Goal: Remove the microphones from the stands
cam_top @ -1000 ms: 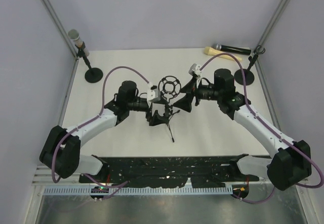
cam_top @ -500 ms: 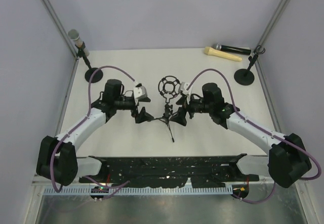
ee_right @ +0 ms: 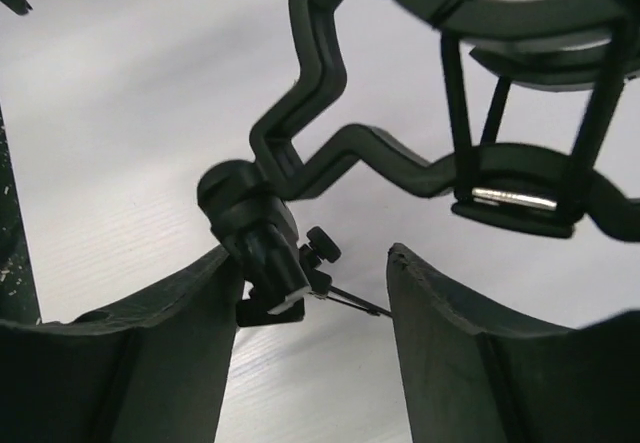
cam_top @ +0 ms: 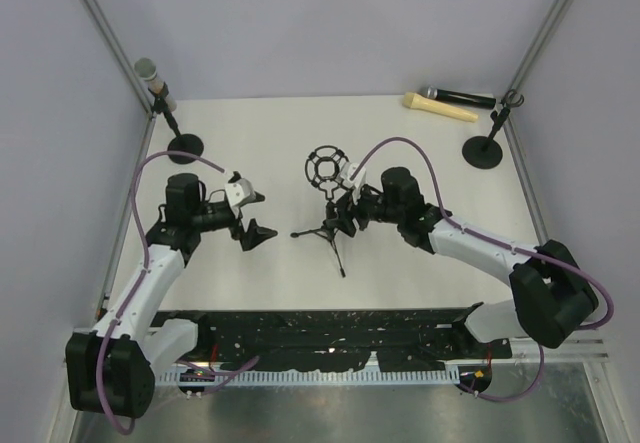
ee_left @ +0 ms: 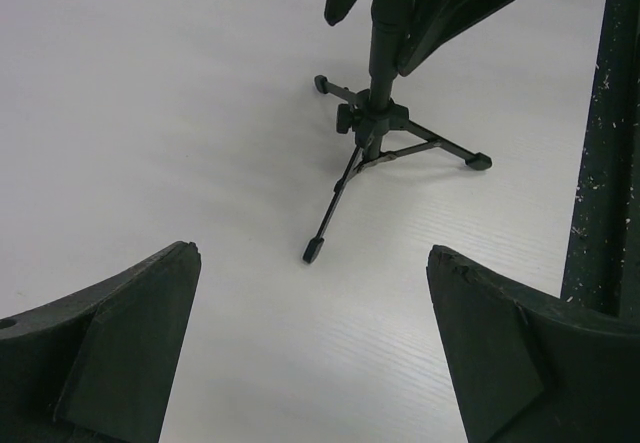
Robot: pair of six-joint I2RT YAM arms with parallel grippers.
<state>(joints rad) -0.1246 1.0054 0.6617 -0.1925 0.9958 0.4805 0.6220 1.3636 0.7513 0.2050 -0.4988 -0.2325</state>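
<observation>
A grey-headed microphone [cam_top: 152, 78] stands upright in a round-based stand [cam_top: 184, 146] at the back left corner, far from both grippers. At mid-table is a black tripod stand [cam_top: 335, 235] with an empty ring-shaped shock mount [cam_top: 326, 167]. My right gripper [cam_top: 342, 217] straddles the tripod's upper post; in the right wrist view [ee_right: 315, 258] the post's joint [ee_right: 262, 248] rests against the left finger, with a gap to the right finger. My left gripper [cam_top: 260, 215] hangs wide open and empty to the left of the tripod [ee_left: 380, 113], a hand's width off.
A black microphone [cam_top: 458, 95] lies beside a yellow microphone [cam_top: 440, 108] at the back right. A second round-based stand [cam_top: 484, 151] holds nothing near the right wall. A black rail [cam_top: 330, 328] runs along the near edge.
My left arm has pulled back to the left, away from the tripod. My right gripper slid left onto the tripod's post and its jaws narrowed. The tripod shifted slightly left.
</observation>
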